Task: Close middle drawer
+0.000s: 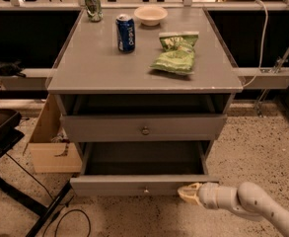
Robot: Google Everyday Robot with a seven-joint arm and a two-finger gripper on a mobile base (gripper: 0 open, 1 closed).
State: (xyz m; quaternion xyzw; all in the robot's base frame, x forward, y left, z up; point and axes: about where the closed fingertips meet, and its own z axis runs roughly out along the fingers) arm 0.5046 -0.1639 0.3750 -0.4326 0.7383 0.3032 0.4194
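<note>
Push step, I reckon: hand (186, 193) at middle drawer (109, 185) front, rt of knob (145, 189); gripper closed. Drawer well out, next needs straight push in.

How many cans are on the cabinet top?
2: green can, back-left corner; blue can right of it, nearer the front. None seems hidden. The gripper is by the open middle drawer.
</note>
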